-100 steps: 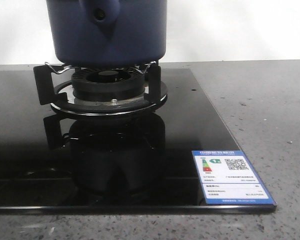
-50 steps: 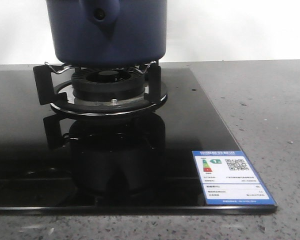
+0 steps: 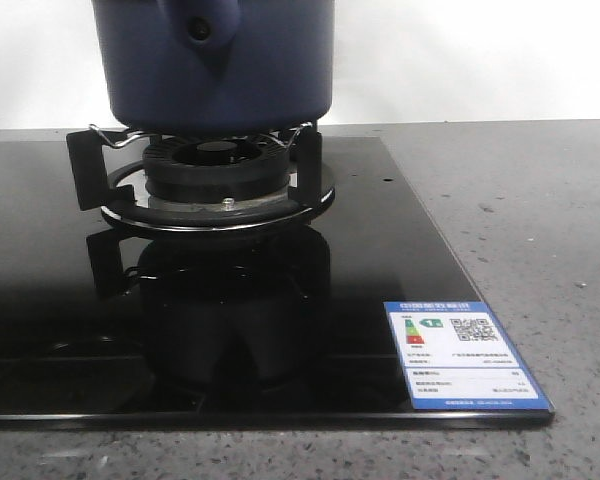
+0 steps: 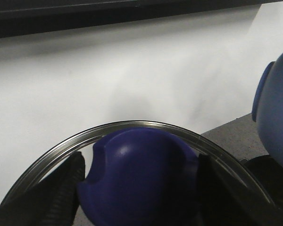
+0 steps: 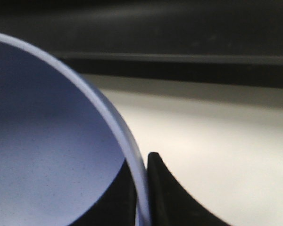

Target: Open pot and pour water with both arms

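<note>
Navy-blue pot [image 3: 215,65] sits on the burner stand [image 3: 205,180]; left tool [image 4: 137,188] is clamped on the glass lid's knob [image 4: 139,176], right tool [image 5: 141,193] pinches the bowl rim [image 5: 108,113], so I'd pour slowly.
</note>
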`<state>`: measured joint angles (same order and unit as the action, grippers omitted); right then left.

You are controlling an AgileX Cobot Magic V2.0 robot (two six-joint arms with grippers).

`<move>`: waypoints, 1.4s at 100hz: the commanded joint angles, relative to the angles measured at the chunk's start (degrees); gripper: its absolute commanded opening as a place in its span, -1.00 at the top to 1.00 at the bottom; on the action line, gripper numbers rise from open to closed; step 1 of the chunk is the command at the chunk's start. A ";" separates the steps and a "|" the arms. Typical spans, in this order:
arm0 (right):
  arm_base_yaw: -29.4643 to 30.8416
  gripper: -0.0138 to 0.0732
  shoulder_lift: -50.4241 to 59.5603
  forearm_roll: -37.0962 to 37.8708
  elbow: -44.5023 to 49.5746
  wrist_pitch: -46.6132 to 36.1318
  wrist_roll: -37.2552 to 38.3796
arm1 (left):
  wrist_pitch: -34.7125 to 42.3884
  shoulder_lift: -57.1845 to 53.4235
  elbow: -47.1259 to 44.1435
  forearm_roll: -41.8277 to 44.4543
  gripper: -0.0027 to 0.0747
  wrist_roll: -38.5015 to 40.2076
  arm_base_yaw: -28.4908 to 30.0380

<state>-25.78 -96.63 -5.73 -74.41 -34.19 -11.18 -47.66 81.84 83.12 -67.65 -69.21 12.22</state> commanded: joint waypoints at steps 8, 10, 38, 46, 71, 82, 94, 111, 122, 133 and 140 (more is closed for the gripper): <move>-0.83 0.83 3.28 4.35 2.37 -15.09 -0.22 | 1.84 -1.91 2.27 -5.17 0.04 0.72 0.19; -0.87 0.83 3.28 4.78 2.66 -15.74 -0.22 | 1.84 -1.91 2.27 -5.17 0.04 0.72 0.19; -0.97 0.83 3.28 5.73 3.13 -22.96 -0.22 | 1.84 -1.91 2.27 -5.38 0.04 0.72 0.19; -0.97 0.83 3.28 5.73 3.13 -24.44 -0.22 | 1.84 -1.91 2.27 -5.38 0.04 0.72 0.19; -0.97 0.83 3.28 6.14 3.13 -25.35 -0.22 | 1.84 -1.91 2.27 -5.38 0.04 0.72 0.19; -0.97 0.83 3.28 6.14 3.13 -25.35 -0.22 | 1.84 -1.91 2.27 -5.38 0.04 0.72 0.19; -0.97 0.83 3.28 6.14 3.13 -25.08 -0.22 | 1.84 -1.91 2.27 -5.38 0.04 0.72 0.19; -0.97 0.83 3.52 6.14 3.00 -21.12 -0.22 | 1.84 -1.91 2.27 -6.13 0.04 0.72 0.19; -0.97 0.83 4.97 6.14 2.01 -14.78 -0.22 | 1.60 -1.91 2.27 -7.18 0.04 0.72 0.19; -0.97 0.83 6.99 5.25 -0.70 -1.73 -0.22 | 0.03 -1.91 2.27 -7.77 0.04 0.52 0.09; -0.86 0.83 8.24 3.06 -3.44 8.16 -0.22 | -1.53 -1.87 2.27 -8.73 0.04 0.33 0.09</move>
<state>-26.83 -92.91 -0.71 -73.07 -31.47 -11.18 -48.87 81.84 83.12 -70.00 -69.21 12.22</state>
